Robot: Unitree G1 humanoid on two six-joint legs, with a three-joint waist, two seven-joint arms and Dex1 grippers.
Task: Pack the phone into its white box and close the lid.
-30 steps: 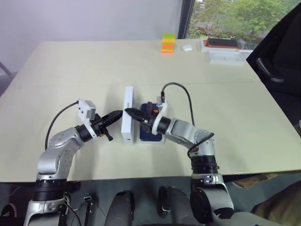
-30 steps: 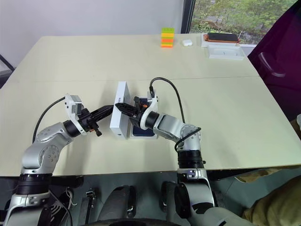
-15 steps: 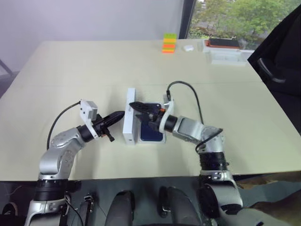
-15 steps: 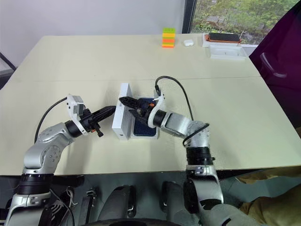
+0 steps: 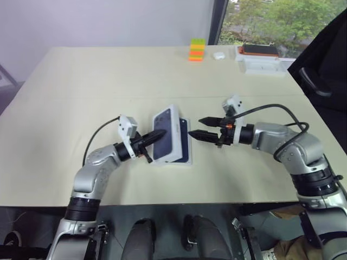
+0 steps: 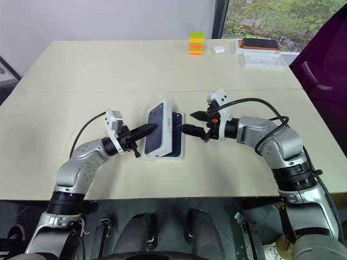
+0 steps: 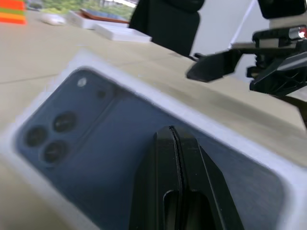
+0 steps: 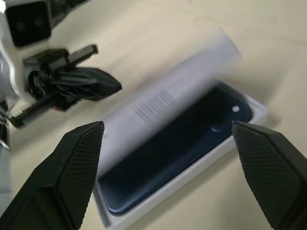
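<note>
Head views, left gripper (image 6: 147, 129): fingers pressed together, tips against the printed outer face of the lid (image 6: 159, 129); nothing clamped between them.
Head views, right gripper (image 6: 189, 122): fingers spread wide, empty, just beside the box's right side, touching nothing.
Head views, lid: one; tilted, leaning over the left part of the white box (image 6: 180, 154), not seated flat.
Head views, phone (image 6: 174, 142): one; lay inside the white box, a dark blue strip visible past the lid's right edge.
Head views, white box: one; sat flat near the middle of the tabletop (image 6: 81, 81), closer to the near edge than the far.
Head views, far right corner of the tabletop: one coloured block stack (image 6: 196, 43), one small white case (image 6: 219, 49), one second white box (image 6: 264, 58) with a dark orange-edged device (image 6: 260, 43) on it.
Left wrist view, left gripper (image 7: 171, 134): two fingers shut tight, tips on the lid's printed phone back; three camera lenses counted on the print.
Left wrist view, right gripper (image 7: 225, 62): two black fingers seen beyond the lid, apart from it.
Right wrist view, right gripper (image 8: 168, 143): two pads far apart, framing the box without contact.
Right wrist view, phone (image 8: 187, 143): in the tray, half covered by the slanted lid (image 8: 163, 103).
</note>
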